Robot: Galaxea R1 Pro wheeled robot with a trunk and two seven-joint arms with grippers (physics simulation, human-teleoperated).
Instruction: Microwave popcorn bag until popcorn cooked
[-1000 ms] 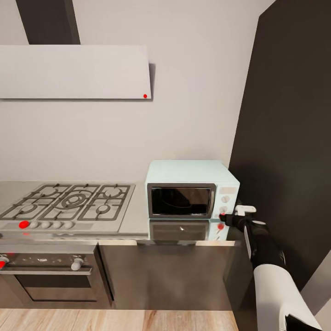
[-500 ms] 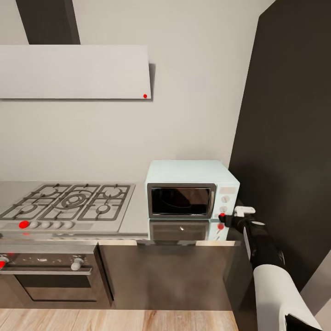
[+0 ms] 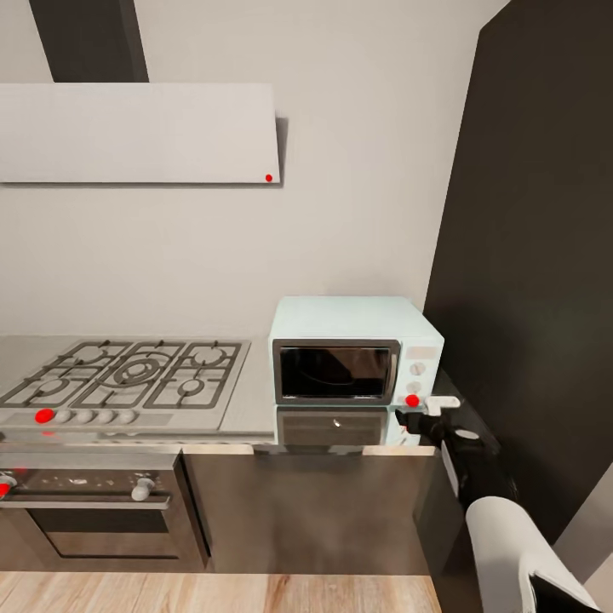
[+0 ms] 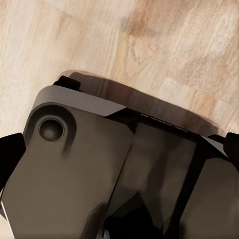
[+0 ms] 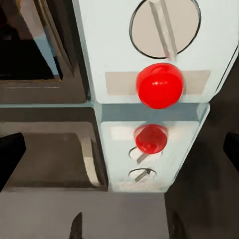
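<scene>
One microwave, pale blue, door shut, on countertop just right of gas hob | red button below dial on microwave's side panel | right gripper just before that button, fingers spread apart | left gripper: over wood floor, state cannot be told

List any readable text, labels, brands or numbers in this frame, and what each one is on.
None: nothing in these views reads as text.
Microwave panel: two dials and a red button on a blank tan strip, no lettering or numbers.
Hob: knobs and a red dot, no markings legible.
Hood: one red dot, no words.
Right gripper sits by the red button; no labels on it.
</scene>
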